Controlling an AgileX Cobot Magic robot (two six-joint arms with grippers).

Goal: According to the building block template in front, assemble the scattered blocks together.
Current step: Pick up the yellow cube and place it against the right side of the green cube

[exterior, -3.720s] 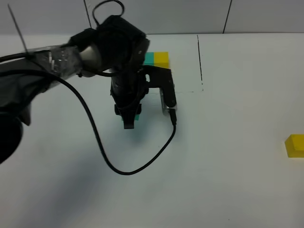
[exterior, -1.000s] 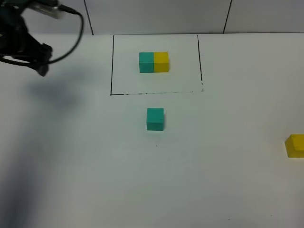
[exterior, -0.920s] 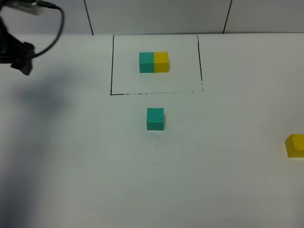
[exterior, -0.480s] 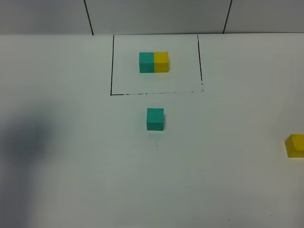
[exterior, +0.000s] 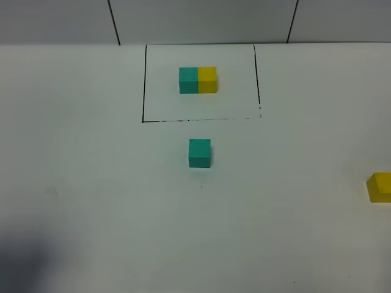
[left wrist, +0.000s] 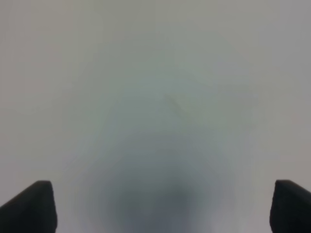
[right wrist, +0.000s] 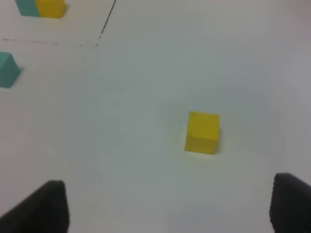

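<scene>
The building block template point(exterior: 197, 80), a teal and a yellow cube joined, sits inside a thin black rectangle point(exterior: 144, 85) at the back of the white table. The loose teal cube point(exterior: 199, 152) stands alone just in front of the rectangle. The loose yellow cube point(exterior: 380, 187) sits at the right edge. Neither arm shows in the exterior high view. My right gripper point(right wrist: 165, 208) is open and empty, with the yellow cube point(right wrist: 202, 132) ahead of it; the teal cube point(right wrist: 7, 69) and template point(right wrist: 41, 8) lie farther off. My left gripper point(left wrist: 160, 208) is open over bare blurred table.
The white table point(exterior: 122, 213) carries a dark shadow at its front left corner. A grey panelled wall point(exterior: 201, 18) with dark seams runs behind the table's back edge.
My left arm was over the teal cube, then drew away to the left and out of the exterior view. The teal cube stays on the table. The yellow cube has not moved.
</scene>
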